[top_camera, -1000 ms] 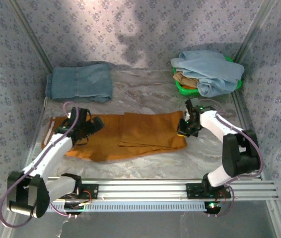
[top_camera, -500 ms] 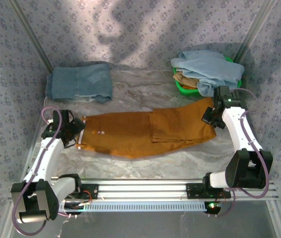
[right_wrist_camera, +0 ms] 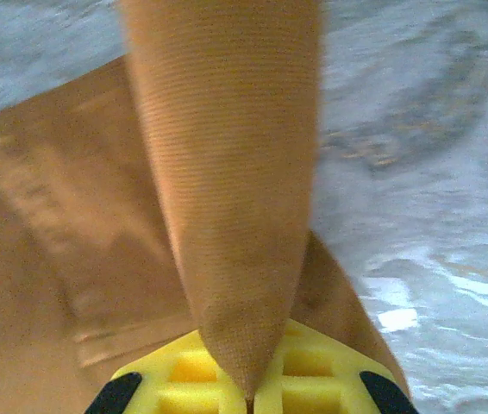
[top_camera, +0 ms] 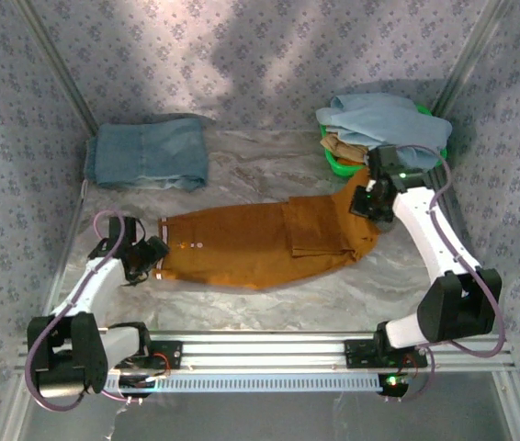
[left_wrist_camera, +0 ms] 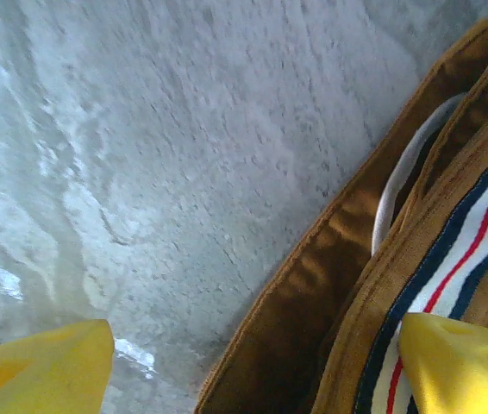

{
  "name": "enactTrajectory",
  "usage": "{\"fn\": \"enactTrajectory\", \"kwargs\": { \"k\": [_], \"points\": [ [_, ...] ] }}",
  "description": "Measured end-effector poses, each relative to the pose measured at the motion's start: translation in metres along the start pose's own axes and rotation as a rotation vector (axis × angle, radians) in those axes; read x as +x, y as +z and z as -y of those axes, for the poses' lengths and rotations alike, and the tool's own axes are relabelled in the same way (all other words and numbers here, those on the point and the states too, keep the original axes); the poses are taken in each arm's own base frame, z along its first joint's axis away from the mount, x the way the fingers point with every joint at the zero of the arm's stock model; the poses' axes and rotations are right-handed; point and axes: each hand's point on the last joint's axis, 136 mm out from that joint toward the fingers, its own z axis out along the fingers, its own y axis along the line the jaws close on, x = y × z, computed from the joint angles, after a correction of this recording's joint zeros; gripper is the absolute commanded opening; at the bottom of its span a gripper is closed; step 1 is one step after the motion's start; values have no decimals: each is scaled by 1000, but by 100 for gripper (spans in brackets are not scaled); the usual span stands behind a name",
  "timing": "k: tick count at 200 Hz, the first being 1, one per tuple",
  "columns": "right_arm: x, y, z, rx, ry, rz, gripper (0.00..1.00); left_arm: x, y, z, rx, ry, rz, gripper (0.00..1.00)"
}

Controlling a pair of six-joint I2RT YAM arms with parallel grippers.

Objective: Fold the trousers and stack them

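The rust-orange trousers (top_camera: pixel 242 243) lie lengthwise across the middle of the table, with the waistband at the left and the legs doubled over at the right. My left gripper (top_camera: pixel 152 253) sits at the waistband end. In the left wrist view it (left_wrist_camera: pixel 253 384) is open, its yellow fingertips (left_wrist_camera: pixel 41 371) far apart, and the waistband (left_wrist_camera: pixel 313 293) with its striped lining (left_wrist_camera: pixel 451 259) runs between them. My right gripper (top_camera: pixel 367 200) is raised over the leg end. In the right wrist view it (right_wrist_camera: pixel 248 398) is shut on a pinched fold of the trouser cloth (right_wrist_camera: pixel 227 129).
A folded grey-blue denim pair (top_camera: pixel 150 152) lies at the back left. A green basket (top_camera: pixel 341 165) under a pale blue garment (top_camera: pixel 389 129) stands at the back right, close behind my right gripper. The aluminium rail (top_camera: pixel 333 349) runs along the front, and patterned walls close in the sides.
The trousers were pulled to the right. My right gripper then carried the leg end back and to the left, lifting it. My left gripper went out to the left, then back to the waistband.
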Motion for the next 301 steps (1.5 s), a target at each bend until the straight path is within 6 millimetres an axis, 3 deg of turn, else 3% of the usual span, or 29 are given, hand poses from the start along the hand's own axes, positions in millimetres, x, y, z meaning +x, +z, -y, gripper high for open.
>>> {"fn": "enactTrajectory", "kwargs": {
  "k": [77,163,197,235,271,301],
  "points": [
    [31,-55,-132,-266,-263,27,0,12,11,14,85,23,-72,86],
    [79,-86,-278,-547,-424,-69,0,13,8,19,114,32,-70,86],
    [98,-79,-326,-615,-449,-129,0,14,9,19,113,34,-72,86],
    [127,-51,-371,-641,-479,-216,0,16,9,17,113,33,-73,86],
    [152,-20,-389,-629,-501,-292,0,15,1,10,90,16,-40,86],
    [161,-9,-391,-618,-508,-322,0,6,-24,-3,50,-6,48,83]
  ]
}}
